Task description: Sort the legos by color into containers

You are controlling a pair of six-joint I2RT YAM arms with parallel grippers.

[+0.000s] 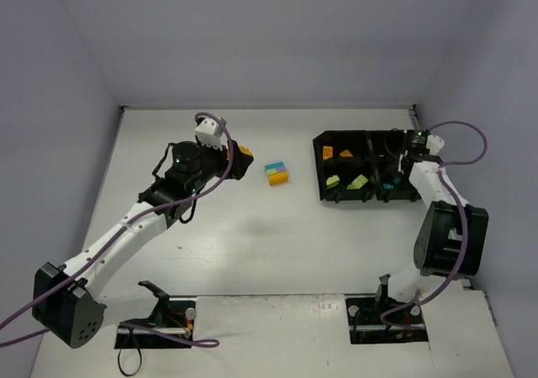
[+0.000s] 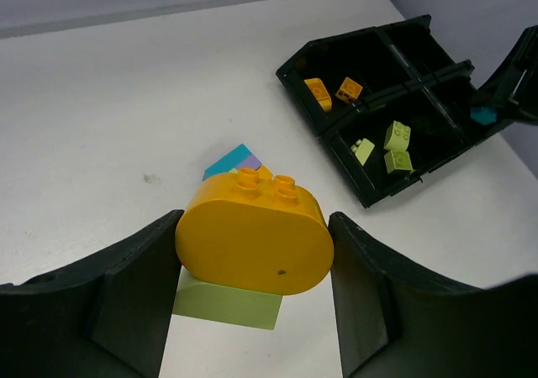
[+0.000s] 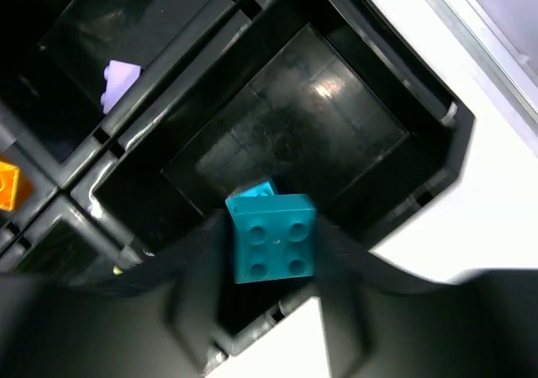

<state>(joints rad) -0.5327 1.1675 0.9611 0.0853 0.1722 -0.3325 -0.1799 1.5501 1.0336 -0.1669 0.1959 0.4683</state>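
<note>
My left gripper is shut on a rounded orange brick and holds it above the table, left of a small pile. The pile has a yellow-green brick, a cyan brick and a purple one. My right gripper is opening around a cyan brick over a bare near-right compartment of the black tray. The tray holds orange bricks far left, yellow-green bricks near left and a purple brick far right.
The white table is walled on the left, back and right. The tray sits at the right, close to the right wall. The black arm bases stand at the near edge.
</note>
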